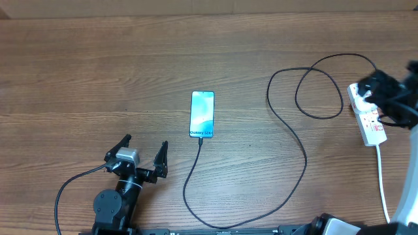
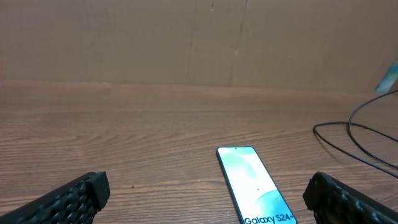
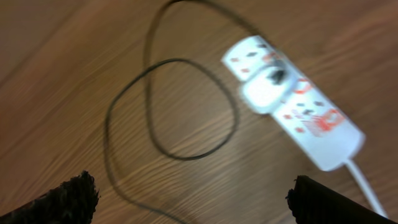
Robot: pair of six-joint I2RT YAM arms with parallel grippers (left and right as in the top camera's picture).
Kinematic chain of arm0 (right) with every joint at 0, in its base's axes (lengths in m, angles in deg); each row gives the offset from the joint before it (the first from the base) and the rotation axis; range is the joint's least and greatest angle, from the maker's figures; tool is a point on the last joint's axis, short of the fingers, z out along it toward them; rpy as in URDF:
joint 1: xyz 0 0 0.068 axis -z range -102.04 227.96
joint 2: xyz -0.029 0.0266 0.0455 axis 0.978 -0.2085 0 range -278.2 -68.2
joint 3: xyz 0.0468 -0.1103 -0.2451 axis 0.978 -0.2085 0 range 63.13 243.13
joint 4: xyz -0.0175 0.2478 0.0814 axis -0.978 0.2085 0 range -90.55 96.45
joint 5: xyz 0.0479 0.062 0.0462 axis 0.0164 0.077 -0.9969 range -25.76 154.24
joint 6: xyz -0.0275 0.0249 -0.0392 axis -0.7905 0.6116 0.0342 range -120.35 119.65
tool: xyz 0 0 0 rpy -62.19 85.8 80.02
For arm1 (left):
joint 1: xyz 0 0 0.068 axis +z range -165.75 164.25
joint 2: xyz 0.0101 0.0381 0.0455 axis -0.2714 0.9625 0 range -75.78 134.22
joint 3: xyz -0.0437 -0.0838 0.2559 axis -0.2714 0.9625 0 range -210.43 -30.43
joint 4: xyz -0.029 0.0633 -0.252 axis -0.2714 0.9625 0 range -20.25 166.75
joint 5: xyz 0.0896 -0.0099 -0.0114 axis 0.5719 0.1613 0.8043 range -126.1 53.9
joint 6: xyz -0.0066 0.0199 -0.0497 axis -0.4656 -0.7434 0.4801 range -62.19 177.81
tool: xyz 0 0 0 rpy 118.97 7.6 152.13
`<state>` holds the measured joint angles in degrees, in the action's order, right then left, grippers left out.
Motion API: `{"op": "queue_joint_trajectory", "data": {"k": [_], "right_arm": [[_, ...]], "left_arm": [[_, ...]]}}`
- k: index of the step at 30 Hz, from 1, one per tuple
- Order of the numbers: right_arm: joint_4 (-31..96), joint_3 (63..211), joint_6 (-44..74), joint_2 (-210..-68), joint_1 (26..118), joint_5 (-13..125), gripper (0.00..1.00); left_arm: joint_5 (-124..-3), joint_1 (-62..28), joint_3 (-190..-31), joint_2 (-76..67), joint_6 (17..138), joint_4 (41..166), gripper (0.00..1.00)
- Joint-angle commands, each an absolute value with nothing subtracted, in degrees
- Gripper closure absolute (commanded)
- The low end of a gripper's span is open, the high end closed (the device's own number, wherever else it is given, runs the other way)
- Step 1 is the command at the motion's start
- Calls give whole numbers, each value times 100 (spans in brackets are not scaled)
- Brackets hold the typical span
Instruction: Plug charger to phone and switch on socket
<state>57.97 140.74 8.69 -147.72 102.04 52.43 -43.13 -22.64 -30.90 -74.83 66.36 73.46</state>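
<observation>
**Both grippers wide, cable tip at phone, socket switch not yet pressed**

Phone [image 1: 202,114] lies flat, screen up, mid table [image 1: 98,65]; charger [image 1: 297,140] runs from the phone's near end, loops toward the front edge, then curls up right to the socket [image 1: 368,121] at the far right; left gripper [image 1: 145,142] sits just left of and short of the phone, jaws spread, nothing between them; right gripper [image 3: 193,191] hangs over the socket, jaws also apart and empty

Handling, as judgement: phone is slim and light, with slick glass, lying flush on the wood, so pinch across the long edges or just pin it down; charger is thin, limp and near weightless, won't push, so take it right behind the plug tip; socket is rigid light plastic and likely to skid under a sideways poke, so press a red switch [image 3: 318,121] straight down with one fingertip; white plug [image 3: 273,76] sits in an outlet near one end

Hard to read: right wrist view is smeared, switch positions unreadable; overhead, the right arm covers the socket's far end and is cut by the frame; whether the tip is fully seated in the phone can't be told; left wrist view crops the phone's port end; white cord [image 1: 382,176] leaves the frame at the bottom
</observation>
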Motion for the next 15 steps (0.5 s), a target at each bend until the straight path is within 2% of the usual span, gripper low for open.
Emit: {"op": "queue_joint_trajectory", "data": {"k": [1,8,15], "right_arm": [[5789,14185,902,-14554,9633,5212,0],[5786,14185,902,-14530,8908,5212,0],[5762,14185,814,-14530,8733,5529,0]], "left_arm": [[-4295,-2290,-3070,-7553,6510,7361,0],[-4295,-2290,-3070,-7553,6510,7361,0],[-4295,-2290,-3070,-7553,6510,7363,0]]}}
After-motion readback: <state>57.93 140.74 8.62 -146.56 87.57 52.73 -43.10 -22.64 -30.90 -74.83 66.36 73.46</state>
